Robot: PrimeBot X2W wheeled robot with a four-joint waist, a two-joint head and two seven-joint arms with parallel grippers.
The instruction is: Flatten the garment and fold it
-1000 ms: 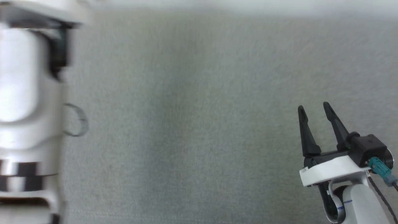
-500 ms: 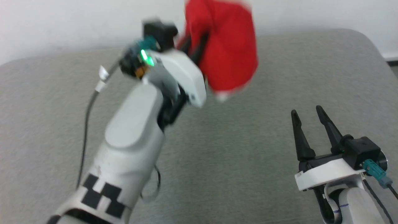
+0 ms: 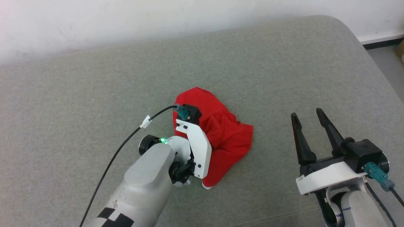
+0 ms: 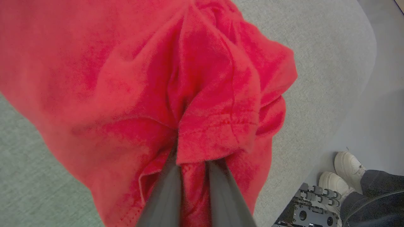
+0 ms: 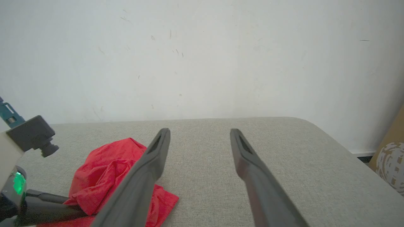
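Pinching a fold between nearly-together fingers, the left gripper (image 4: 192,165) has red cloth caught at its tips. The rest of the garment (image 3: 228,135) lies bunched around and beyond them on the grey cushion (image 3: 94,94). Right of that heap, well apart, the right gripper (image 3: 306,113) hovers w/ fingers spread wide, nothing between them, bare cushion ahead of the tips. Looks like the flattening step, barely begun imo. To do it well, left should prob drop that mid-fold and go for an edge, waistband or hem, tho only a stitched hem right at its fingertips can be picked out in the crumple rn. Right takes the opposite edge, then both pull apart low over the cushion so the thin fabric spreads instead of bunching.
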